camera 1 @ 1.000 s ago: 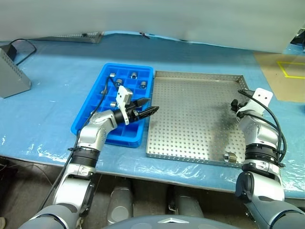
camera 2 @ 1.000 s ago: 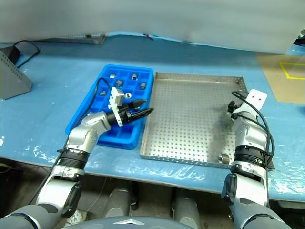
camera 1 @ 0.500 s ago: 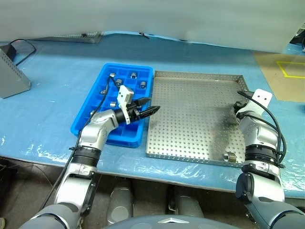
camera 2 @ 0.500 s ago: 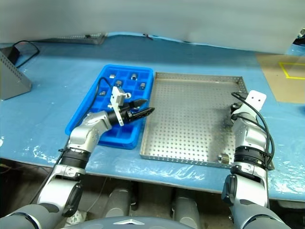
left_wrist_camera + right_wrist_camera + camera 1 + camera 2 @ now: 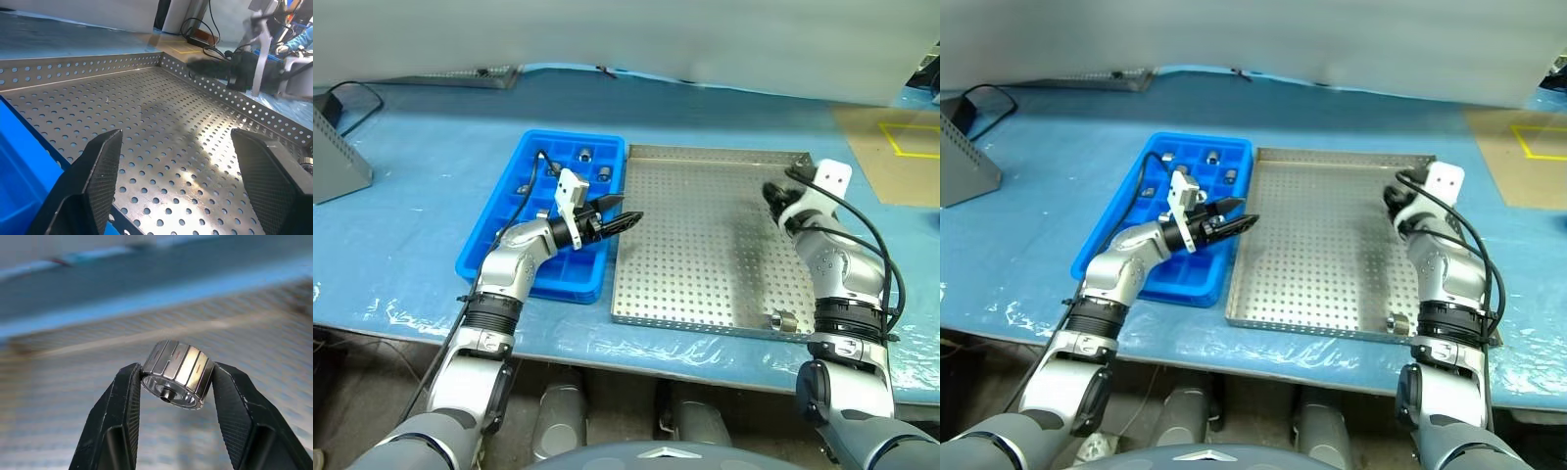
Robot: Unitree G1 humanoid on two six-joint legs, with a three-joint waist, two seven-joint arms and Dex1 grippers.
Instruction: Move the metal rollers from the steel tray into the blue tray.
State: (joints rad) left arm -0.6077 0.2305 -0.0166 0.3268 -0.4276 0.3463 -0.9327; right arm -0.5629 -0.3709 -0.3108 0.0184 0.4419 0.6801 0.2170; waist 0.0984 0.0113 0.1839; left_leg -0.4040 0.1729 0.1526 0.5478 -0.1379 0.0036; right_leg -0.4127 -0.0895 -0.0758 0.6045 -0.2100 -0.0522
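In the right wrist view my right gripper (image 5: 176, 382) is shut on a shiny metal roller (image 5: 178, 374) with a dark centre hole. It hangs above the right part of the steel tray (image 5: 705, 264), and the same gripper (image 5: 771, 199) shows in the left eye view. Another roller (image 5: 782, 320) lies near the steel tray's front right corner. The blue tray (image 5: 475, 257) sits left of the steel tray, with several rollers (image 5: 584, 154) in its far compartments. My left gripper (image 5: 622, 217) is open and empty, held level over the seam between the two trays.
A grey metal box (image 5: 333, 152) with a black cable stands at the far left of the blue-covered table. A perforated tray (image 5: 475, 73) lies at the back. A brown surface with yellow tape (image 5: 896, 152) is at the right.
My right gripper has risen and swung left from the steel tray's right rim to above its floor, with a roller now between its fingers. The left gripper kept still.
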